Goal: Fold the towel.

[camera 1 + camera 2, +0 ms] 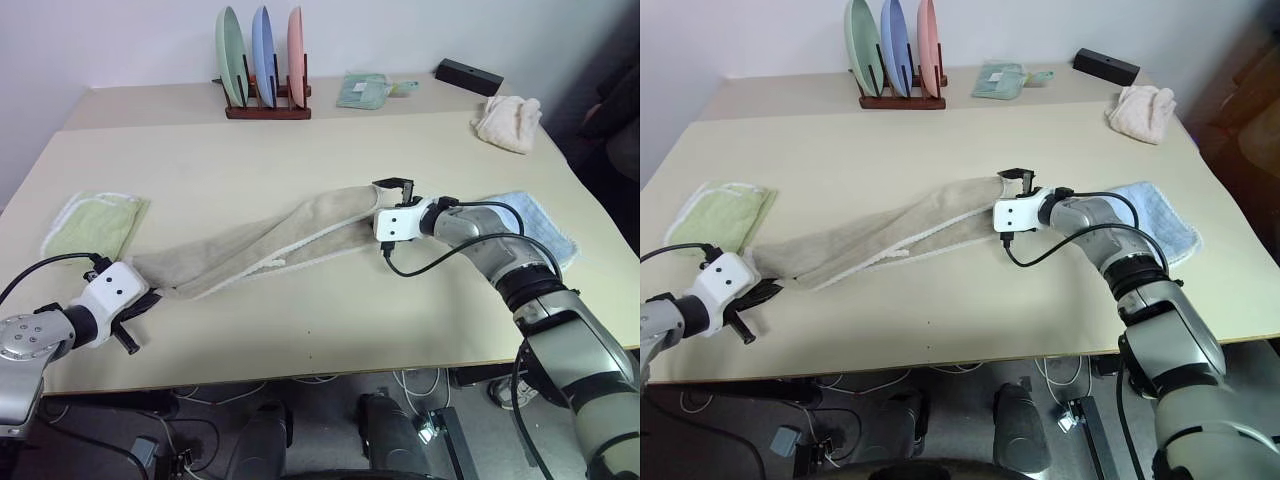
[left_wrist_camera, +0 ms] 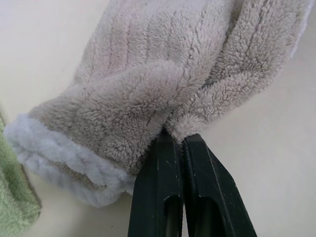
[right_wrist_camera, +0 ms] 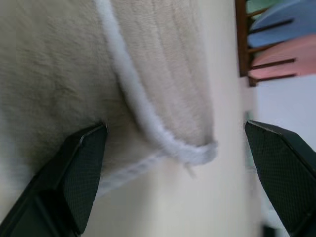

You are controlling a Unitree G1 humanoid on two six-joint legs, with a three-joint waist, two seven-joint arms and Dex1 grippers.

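The towel, beige with a white corded edge, lies bunched into a long band running diagonally across the table. My left gripper is at the near left and shut on the towel's left end, which bulges out beyond the black fingers. My right gripper is at the band's far right end. It is open, with its two fingers standing wide on either side of the towel's white-edged corner.
A folded light-green towel lies at the left, close to my left gripper. A folded light-blue towel lies under my right forearm. At the back are a rack of three plates, a small green tool with a handle, a black box and a cream cloth.
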